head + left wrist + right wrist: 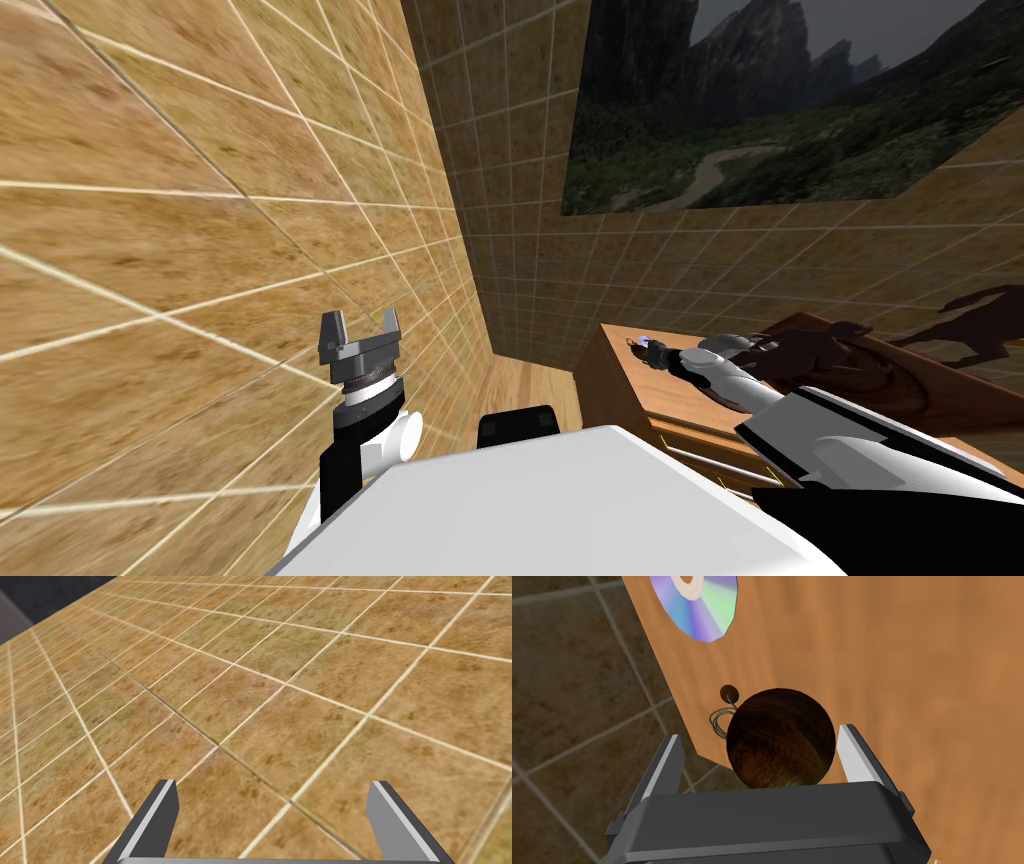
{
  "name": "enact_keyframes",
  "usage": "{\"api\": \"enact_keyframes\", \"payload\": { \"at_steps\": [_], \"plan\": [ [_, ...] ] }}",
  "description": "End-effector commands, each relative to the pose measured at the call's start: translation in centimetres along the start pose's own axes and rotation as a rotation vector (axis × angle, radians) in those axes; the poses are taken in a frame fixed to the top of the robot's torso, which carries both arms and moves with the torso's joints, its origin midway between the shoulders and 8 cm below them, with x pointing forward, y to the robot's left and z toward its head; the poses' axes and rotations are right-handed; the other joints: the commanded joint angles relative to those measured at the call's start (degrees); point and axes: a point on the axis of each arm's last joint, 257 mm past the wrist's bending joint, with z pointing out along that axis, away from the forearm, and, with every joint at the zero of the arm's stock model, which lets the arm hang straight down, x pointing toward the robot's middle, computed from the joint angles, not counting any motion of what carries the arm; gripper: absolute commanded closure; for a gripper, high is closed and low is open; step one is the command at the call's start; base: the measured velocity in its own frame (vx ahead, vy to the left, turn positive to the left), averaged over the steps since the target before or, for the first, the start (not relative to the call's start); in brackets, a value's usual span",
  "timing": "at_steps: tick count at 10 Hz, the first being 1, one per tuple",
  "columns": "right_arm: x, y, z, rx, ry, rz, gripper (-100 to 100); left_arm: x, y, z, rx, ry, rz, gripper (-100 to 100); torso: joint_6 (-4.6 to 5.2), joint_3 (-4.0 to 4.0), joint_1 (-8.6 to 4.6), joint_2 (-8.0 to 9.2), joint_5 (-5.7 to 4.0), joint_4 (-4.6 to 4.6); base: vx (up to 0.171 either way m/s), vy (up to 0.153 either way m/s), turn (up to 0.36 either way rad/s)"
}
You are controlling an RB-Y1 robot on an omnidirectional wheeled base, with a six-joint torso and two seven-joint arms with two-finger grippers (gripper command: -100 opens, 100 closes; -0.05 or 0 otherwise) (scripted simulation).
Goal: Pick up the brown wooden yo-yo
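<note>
Right gripper, fingers spread, straddles the dark brown yo-yo at the desk edge; centring before closing should avoid nudging it off. Left gripper hangs unclenched.

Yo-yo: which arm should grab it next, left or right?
Probably right. Its open jaws stand either side of the dark brown yo-yo on the wooden top. The left jaws face the tiled wall, away from it.

A: Illumination?
B: Evenly bright on the left tiled wall; far wall dimmer, carrying a horse-shaped shadow; yo-yo darkly shaded.
A: Optics?
B: Head view: wide-lens splay, lines fanning toward corners; rendering crisp except the soft near left wall texture.
</note>
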Motion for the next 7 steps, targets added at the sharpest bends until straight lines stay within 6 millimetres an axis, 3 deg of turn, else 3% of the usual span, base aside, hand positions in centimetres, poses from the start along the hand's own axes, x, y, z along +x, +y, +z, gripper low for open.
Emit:
{"api": "enact_keyframes", "payload": {
  "at_steps": [1,5,6,7],
  "plan": [
    [0.0,0.0,0.0,0.0,0.0,0.0,100,0.0,0.0,0.0,0.0,0.0,0.0,0,0.0,0.0,0.0,0.0,0.0,0.0,-0.006,0.0,-0.006],
    [0.01,0.07,0.0,-0.001,0.0,0.0,100,0.0,0.0,0.0,0.0,0.0,0.0,0,-0.01,-0.05,0.09,-0.1,0.05,-0.01,0.0,0.0,0.0],
    [0.01,0.08,0.0,-0.001,0.0,0.0,0,0.0,0.0,0.0,0.0,0.0,0.0,0,-0.01,-0.05,0.09,-0.09,0.06,-0.01,0.0,0.0,0.0],
    [0.98,0.28,-0.47,-0.002,0.001,0.003,100,0.0,0.0,0.0,0.0,0.0,0.0,0,-0.01,-0.05,0.1,-0.09,0.06,0.0,0.034,0.022,0.006]
  ]
}}
